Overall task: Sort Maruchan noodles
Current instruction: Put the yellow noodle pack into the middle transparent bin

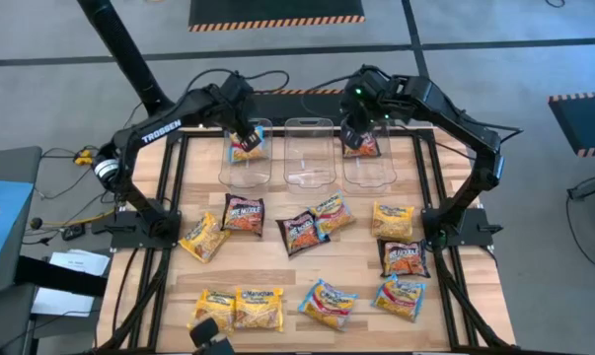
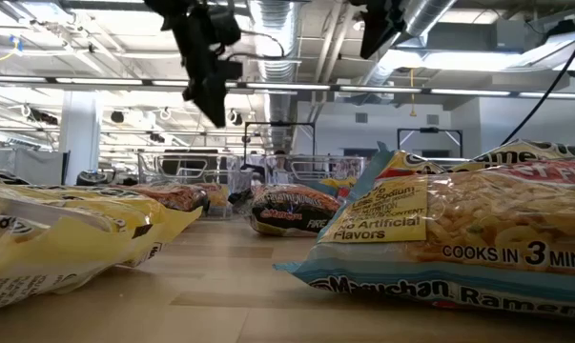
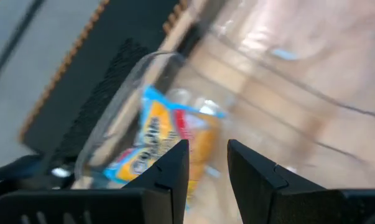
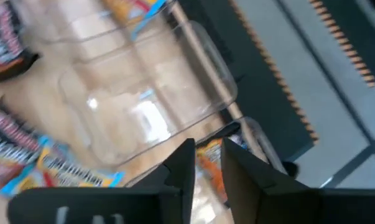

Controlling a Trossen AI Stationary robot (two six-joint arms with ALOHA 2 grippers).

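Left tool (image 1: 246,135) hung over left clear bin (image 1: 245,170), fingers (image 3: 168,171) parted, nothing between them. Blue-yellow packet (image 3: 162,140) lay in bin just beneath and ahead of it. Right tool (image 1: 357,131) hung over right clear bin (image 1: 368,170), fingers (image 4: 182,165) narrowly parted, empty; dark-orange packet (image 1: 364,148) in bin right below. Middle bin (image 1: 310,158) between both tools. Remaining Maruchan noodles (image 1: 302,232) scattered flat on desk (image 1: 287,271), well apart from both tools, toward near edge.
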